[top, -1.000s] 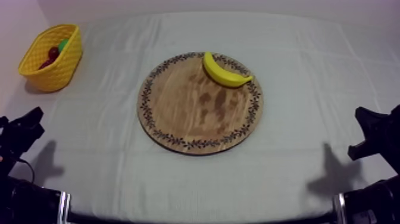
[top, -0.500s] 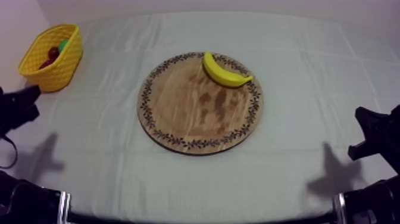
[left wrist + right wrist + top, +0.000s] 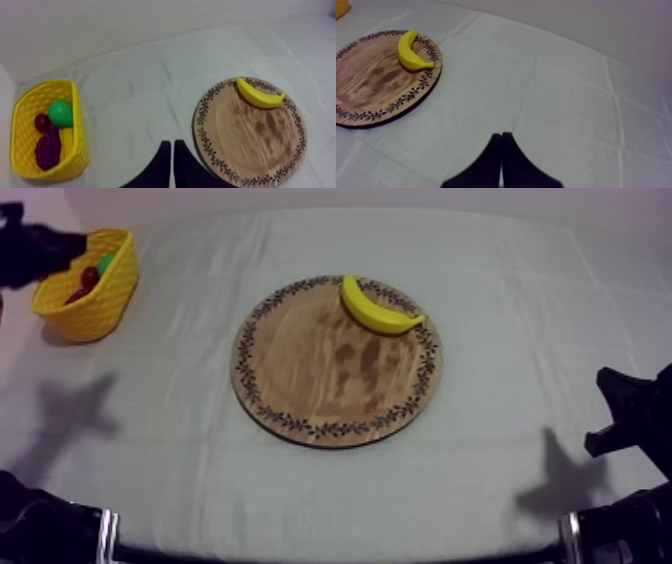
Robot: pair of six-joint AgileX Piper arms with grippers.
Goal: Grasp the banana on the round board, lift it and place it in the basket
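The banana (image 3: 380, 310) lies untouched on the far right rim of the wooden board (image 3: 330, 388), well apart from the yellow basket (image 3: 112, 293) at the far left corner of the desk (image 3: 520, 278). The left gripper (image 3: 170, 145) is raised beside the basket, fingers pressed together on nothing, probably to begin the reach. The right gripper (image 3: 501, 136) is parked low at its side, likewise pressed together. The basket's inside is laid open by the left wrist view: a bunch of grapes (image 3: 48, 149), a small red fruit (image 3: 41, 121), a green fruit (image 3: 60, 113). The wide gap from both grippers to the banana is given by the top view.

Left pincer (image 3: 171, 145), right pincer (image 3: 501, 136): black, two slim tapered fingers.
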